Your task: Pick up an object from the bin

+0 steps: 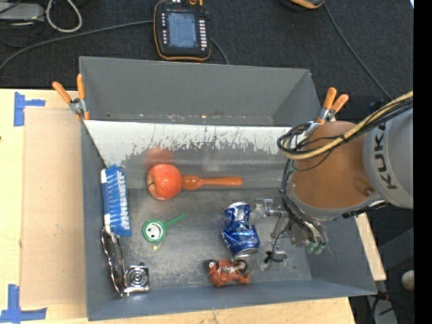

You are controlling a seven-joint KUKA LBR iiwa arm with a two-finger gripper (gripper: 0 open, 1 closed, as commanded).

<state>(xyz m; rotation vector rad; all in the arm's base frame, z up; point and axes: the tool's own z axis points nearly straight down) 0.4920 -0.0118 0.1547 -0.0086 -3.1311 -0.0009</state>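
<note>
Findings. The end effector stands low in the grey metal bin, in the near corner on the view's right. It is just beside the crushed blue-and-white drinks can, which lies on the bin floor to its left. Whether it is spread or pressed together cannot be told, and nothing is seen pinched in it. By position, the can is judged the likeliest object. A small red-brown toy lies near the front wall as the alternative.

The remaining items lie loose, some close together or touching:
- a red apple against an orange utensil with a straight handle towards the back;
- a blue bristle brush along the left wall;
- a small green round-faced piece between them.

The spacing elsewhere should allow a clean single pick.

Surface: the bin floor is bare, dull and scuffed, and the pale back wall is streaked.

Room: dark carpeted floor, with an orange-trimmed control pendant lying behind the bin.
</note>
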